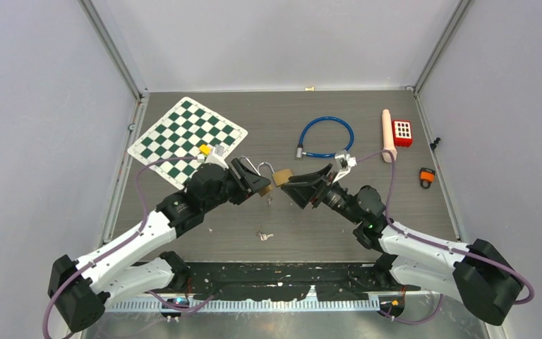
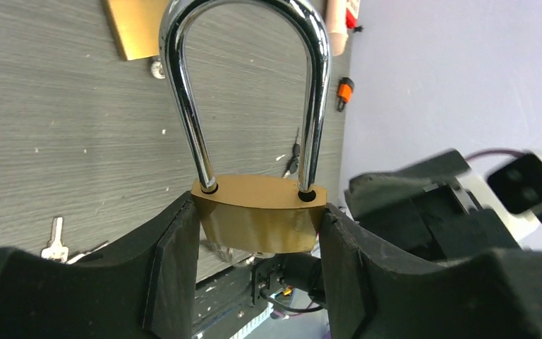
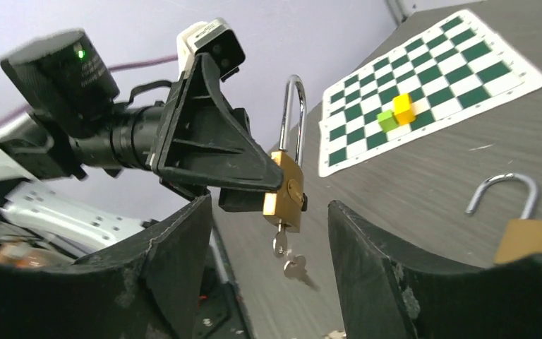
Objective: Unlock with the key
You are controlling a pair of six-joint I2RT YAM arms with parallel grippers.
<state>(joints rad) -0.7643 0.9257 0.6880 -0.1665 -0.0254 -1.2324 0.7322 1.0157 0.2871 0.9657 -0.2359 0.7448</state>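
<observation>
My left gripper [image 1: 255, 185] is shut on the body of a brass padlock [image 2: 257, 219], held above the table with its steel shackle [image 2: 247, 85] closed and pointing away. In the right wrist view the padlock [image 3: 283, 194] has a key [image 3: 279, 244] in its underside, and a second key [image 3: 295, 267] dangles from it. My right gripper [image 1: 293, 192] is open. Its fingers [image 3: 176, 261] stand near the keys and the padlock, touching neither.
A second brass padlock [image 1: 283, 176] lies on the table with its shackle open [image 3: 502, 192]. Loose keys [image 1: 262, 234] lie near the front. A chessboard [image 1: 187, 134] is at the back left. A blue cable lock [image 1: 327, 136], a red keypad [image 1: 402, 132] and an orange item [image 1: 427, 176] are on the right.
</observation>
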